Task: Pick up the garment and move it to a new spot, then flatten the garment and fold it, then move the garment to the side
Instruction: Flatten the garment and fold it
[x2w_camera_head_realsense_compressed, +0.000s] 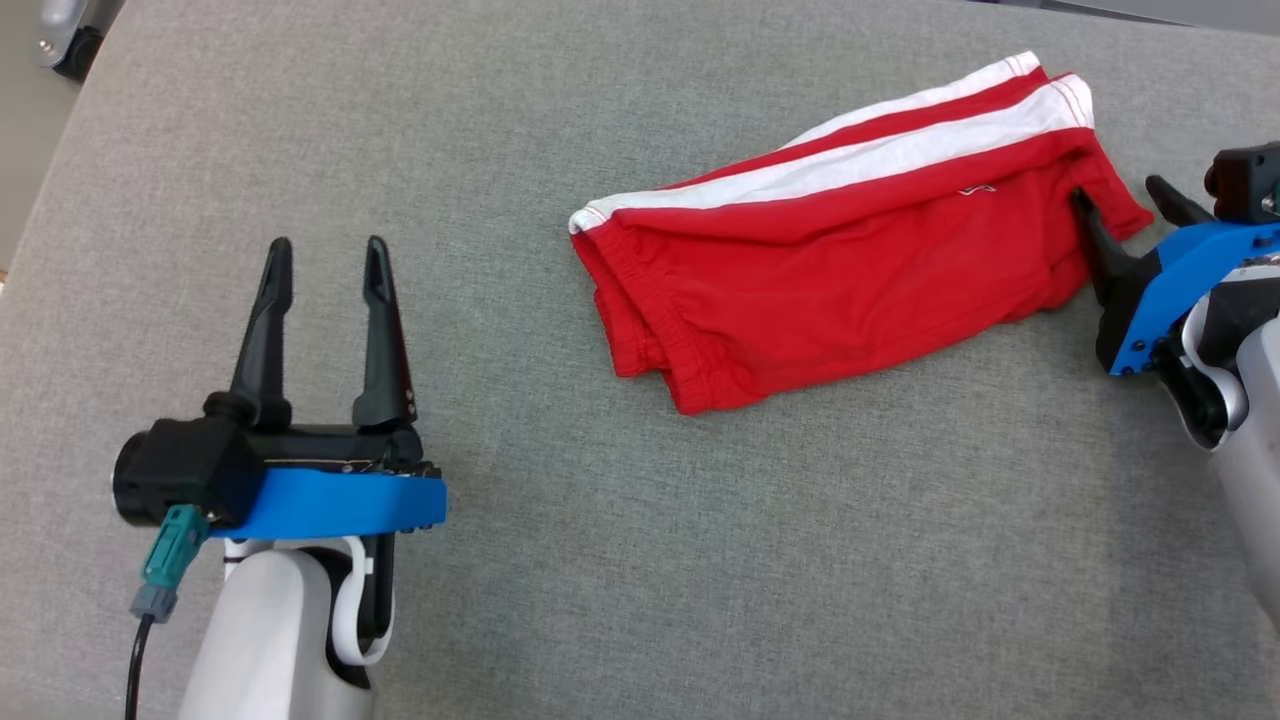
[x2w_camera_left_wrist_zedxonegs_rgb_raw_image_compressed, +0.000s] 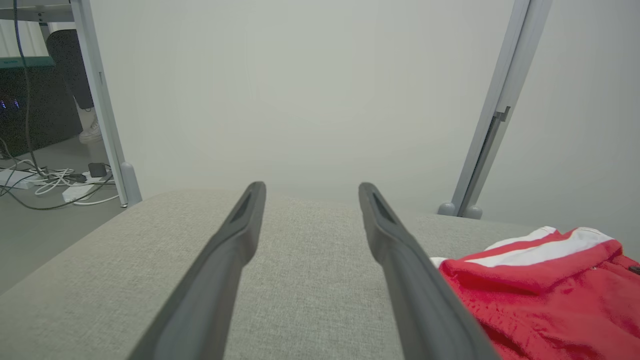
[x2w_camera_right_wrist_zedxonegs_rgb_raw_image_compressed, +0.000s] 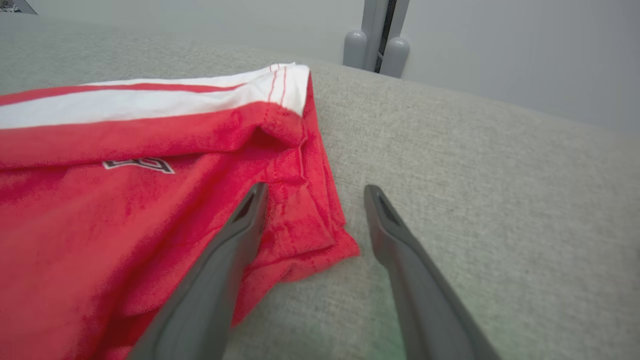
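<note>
On the grey tabletop (x2w_camera_head_realsense_compressed: 700, 560), up toward 1 o'clock in the head view, lie the red shorts (x2w_camera_head_realsense_compressed: 850, 270); they are folded over on themselves and lie flat, with white stripes (x2w_camera_head_realsense_compressed: 880, 160) along the far edge; the stretchy waist end points to 8 o'clock and the leg end points to 2 o'clock. At 3 o'clock the right tool (x2w_camera_head_realsense_compressed: 1118, 190) is at the leg end of the shorts; its two dark fingers are apart and grip nothing; in the right wrist view one finger is over the red cloth and the other is over bare tabletop, with the corner of the shorts between them; I cannot tell if they touch the cloth. At 8 o'clock the left tool (x2w_camera_head_realsense_compressed: 328, 250) is over bare tabletop, well apart from the shorts; its fingers are apart too, with nothing between them; they point to 12 o'clock. In the left wrist view white cables (x2w_camera_left_wrist_zedxonegs_rgb_raw_image_compressed: 55, 182) lie on the floor at 9 o'clock, beside a grey post (x2w_camera_left_wrist_zedxonegs_rgb_raw_image_compressed: 102, 110).
</note>
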